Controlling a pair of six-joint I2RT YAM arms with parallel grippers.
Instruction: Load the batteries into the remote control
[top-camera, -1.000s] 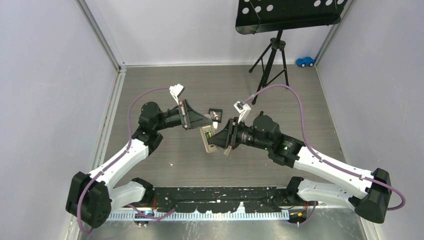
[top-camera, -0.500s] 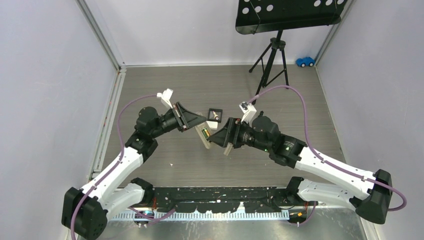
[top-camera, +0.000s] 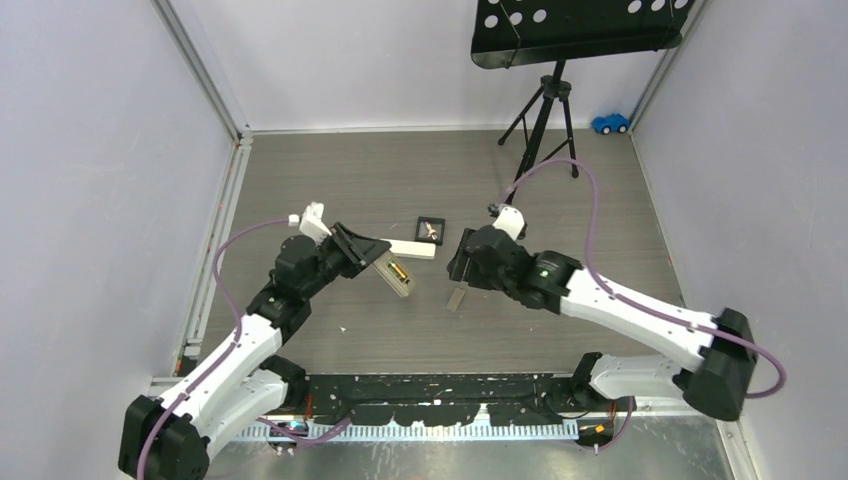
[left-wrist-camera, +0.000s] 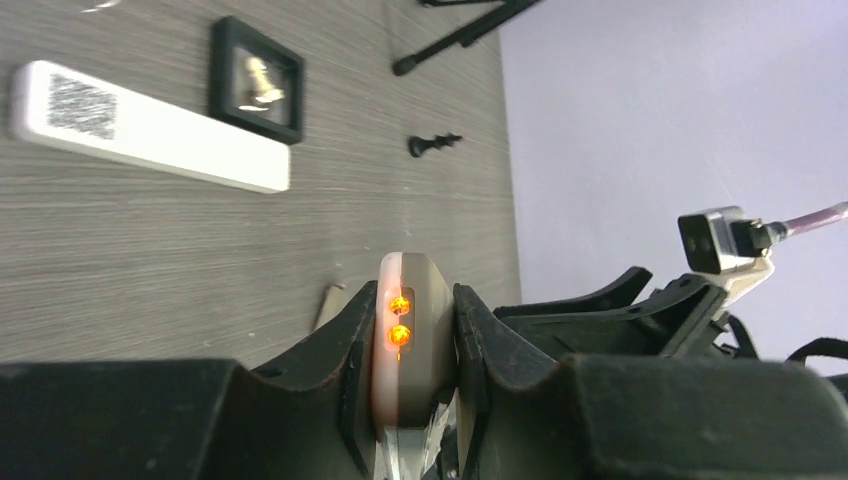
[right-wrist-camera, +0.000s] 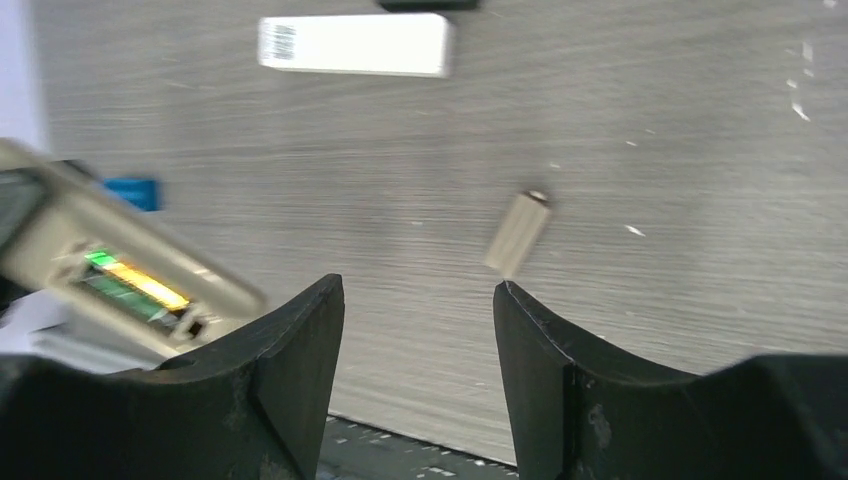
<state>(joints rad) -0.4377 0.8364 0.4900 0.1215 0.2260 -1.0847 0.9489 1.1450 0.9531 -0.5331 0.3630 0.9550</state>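
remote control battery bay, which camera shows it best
Right wrist view: the remote control appears side-on, its open bay showing green and orange batteries, slightly blurred. Top external shows it small, clamped in the left gripper; left wrist shows only its end with two orange glints.

**Operator A:** Confirm the arm finish on your feed.

**Operator B:** I read both units as identical. The left arm (top-camera: 235, 345) and right arm (top-camera: 630, 310) have white link shells, black joint housings and black bases. A purple cable (top-camera: 590, 215) runs along each.

**Operator A:** And the hands?

**Operator B:** On the left hand (left-wrist-camera: 415, 340) and right hand (right-wrist-camera: 418, 330) I see matte black, curved fingers (right-wrist-camera: 300, 340). Each wrist has a small white camera mount (top-camera: 313, 215).
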